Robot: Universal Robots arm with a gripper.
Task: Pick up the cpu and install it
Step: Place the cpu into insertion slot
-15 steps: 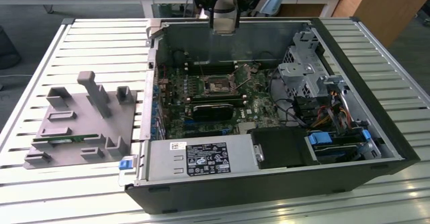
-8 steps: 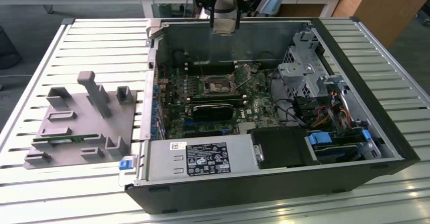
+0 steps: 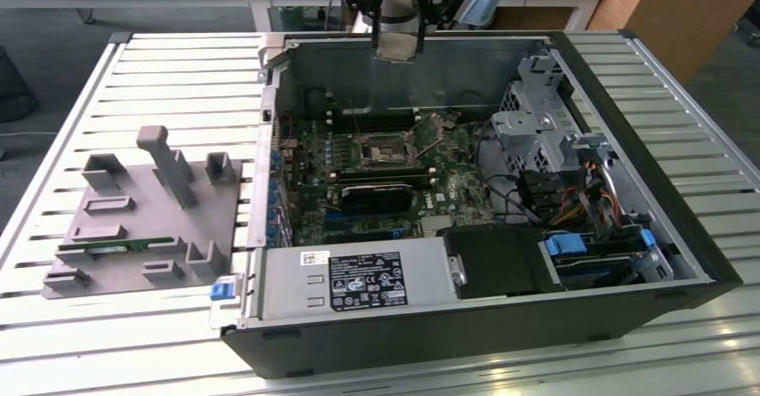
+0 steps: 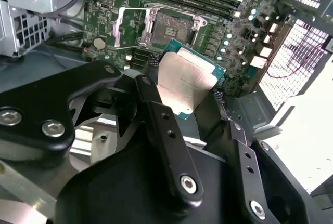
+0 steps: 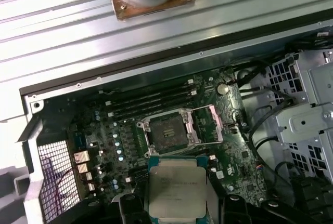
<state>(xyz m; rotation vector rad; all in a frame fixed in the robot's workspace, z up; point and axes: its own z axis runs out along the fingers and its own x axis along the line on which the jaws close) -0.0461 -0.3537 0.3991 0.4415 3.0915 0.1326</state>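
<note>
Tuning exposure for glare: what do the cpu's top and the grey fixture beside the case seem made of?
The cpu: its top looks like dull silvery metal, with a soft, diffuse sheen; a green board rim shows at its edges. The grey fixture: probably matt plastic, evenly coloured with no bright highlights, though a painted surface cannot be excluded.

One open computer case [image 3: 475, 325], one motherboard [image 3: 356, 222] inside the case, one empty socket [image 3: 389, 154] inside the case, one cpu [image 5: 177, 193] above the case, one gripper [image 4: 182, 99] above the case, one grey fixture [image 3: 119, 227] beside the case, one green memory stick [image 3: 105, 247] outside the case.
</note>
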